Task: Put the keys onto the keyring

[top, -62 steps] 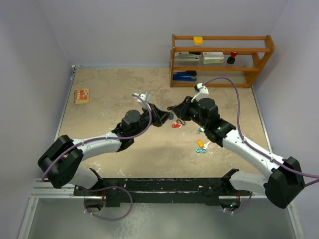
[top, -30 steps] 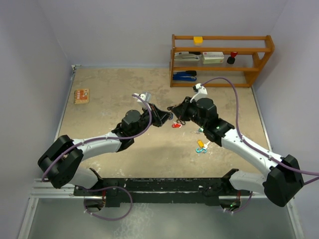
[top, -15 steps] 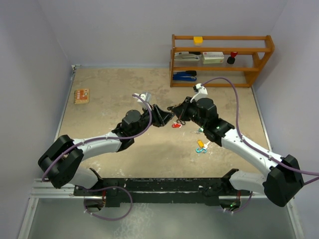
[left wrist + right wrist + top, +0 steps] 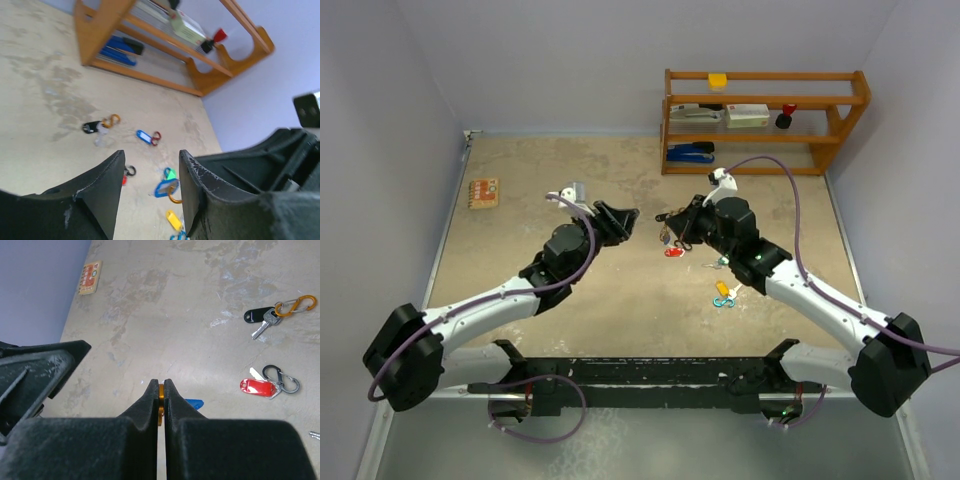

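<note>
Holds the left tool (image 4: 151, 156) apart, fingers spread with nothing between them, over the middle of the desk (image 4: 550, 180). Points it toward 3 o'clock, at the right tool (image 4: 160, 383), tip facing tip with a gap between. Clamps the right tool together on an orange ring (image 4: 160, 407), pinched edge-on between the fingers. Carries a blue-tagged key (image 4: 194, 403) right beside that ring; cannot tell whether threaded on it. Has a red-tagged key (image 4: 673, 252) flat on the desk at 6 o'clock of the right tool, touching a black clip (image 4: 281, 379). Has a black-tagged key (image 4: 255, 315) with an orange clip (image 4: 296, 305) lying near the red one, apart from it. Shows a green-tagged key (image 4: 721, 263) at 4 o'clock of the right tool and a yellow-tagged key (image 4: 722, 289) farther out at 5 o'clock. Shows a wooden shelf (image 4: 840, 120) at 1 o'clock of the desk and a small card (image 4: 483, 192) at 10 o'clock.
</note>
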`<action>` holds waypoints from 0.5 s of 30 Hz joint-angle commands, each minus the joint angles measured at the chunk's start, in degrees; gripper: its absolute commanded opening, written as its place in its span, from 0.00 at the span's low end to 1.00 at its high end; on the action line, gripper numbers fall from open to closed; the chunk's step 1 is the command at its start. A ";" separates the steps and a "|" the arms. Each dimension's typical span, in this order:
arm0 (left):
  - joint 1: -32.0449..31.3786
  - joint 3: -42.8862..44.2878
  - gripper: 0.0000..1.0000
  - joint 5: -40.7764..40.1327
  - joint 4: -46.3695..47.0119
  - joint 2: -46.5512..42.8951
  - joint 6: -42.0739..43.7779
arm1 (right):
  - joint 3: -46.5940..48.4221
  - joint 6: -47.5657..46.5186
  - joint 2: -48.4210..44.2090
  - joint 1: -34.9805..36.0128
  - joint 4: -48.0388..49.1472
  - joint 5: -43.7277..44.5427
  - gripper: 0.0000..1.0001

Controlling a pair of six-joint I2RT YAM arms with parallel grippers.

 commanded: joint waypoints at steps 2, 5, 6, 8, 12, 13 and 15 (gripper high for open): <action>-0.18 -0.48 0.46 -16.62 -11.24 -5.10 -4.47 | 0.43 -0.51 -1.88 -0.03 -0.13 1.32 0.00; -0.10 -0.97 0.47 -19.66 -13.44 -7.17 -5.11 | 0.46 -0.53 -2.01 -0.07 -0.16 1.62 0.00; -0.05 -1.12 0.47 -20.05 -13.74 -7.67 -5.25 | 0.46 -0.54 -2.05 -0.04 -0.21 1.66 0.00; 0.04 -1.18 0.47 -20.29 -13.98 -8.19 -5.37 | 0.46 -0.55 -2.01 0.00 -0.31 1.80 0.00; -0.01 -0.73 0.47 -20.36 -14.92 -8.16 -5.42 | 0.45 -0.51 -1.97 -0.01 -0.37 1.76 0.00; 0.04 -0.68 0.47 -20.38 -15.08 -8.15 -5.46 | 0.44 -0.54 -1.90 -0.05 -0.35 1.76 0.00; -0.01 -0.61 0.47 -20.45 -15.28 -8.14 -5.53 | 0.46 -0.55 -1.68 0.00 -0.57 1.67 0.00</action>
